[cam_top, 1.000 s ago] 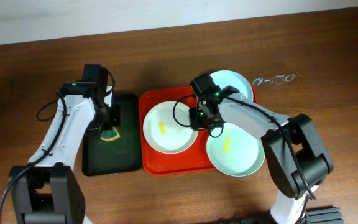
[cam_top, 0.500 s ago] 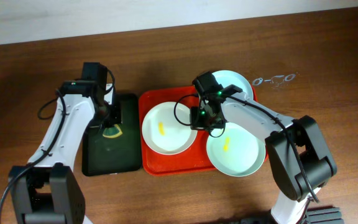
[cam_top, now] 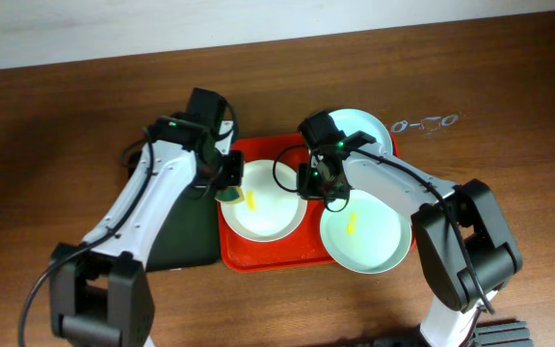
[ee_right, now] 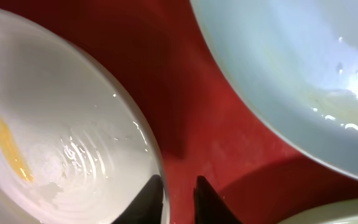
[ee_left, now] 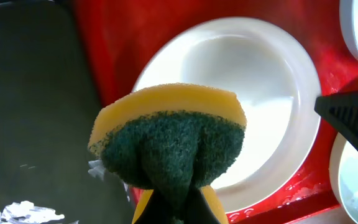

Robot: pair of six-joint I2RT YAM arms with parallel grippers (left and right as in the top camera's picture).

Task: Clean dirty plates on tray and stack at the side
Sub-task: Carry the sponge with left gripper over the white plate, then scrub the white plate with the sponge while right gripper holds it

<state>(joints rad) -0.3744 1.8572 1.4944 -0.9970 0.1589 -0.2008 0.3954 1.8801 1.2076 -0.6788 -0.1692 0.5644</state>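
Your left end effector [cam_top: 225,185] is clamped shut on the sponge [ee_left: 169,134], a yellow one with a green scouring face, pinched into a fold. It hangs over the left rim of the white plate [cam_top: 270,207], just right of the dark green tray [cam_top: 186,236]. The white plate lies in the left half of the red-orange tray [cam_top: 258,262], which sits at the middle of the desk [cam_top: 66,116], and the plate carries a yellow smear [cam_top: 251,199] left of its centre. Your right end effector [ee_right: 178,196] sits at that plate's right rim. Its fingers are narrowly parted, one at the rim and one over the tray, with red showing between them. One mint-blue plate [cam_top: 366,130] lies at the tray's upper right corner. The other mint-blue plate [cam_top: 374,246] is at the lower right, with a yellow streak at its centre.
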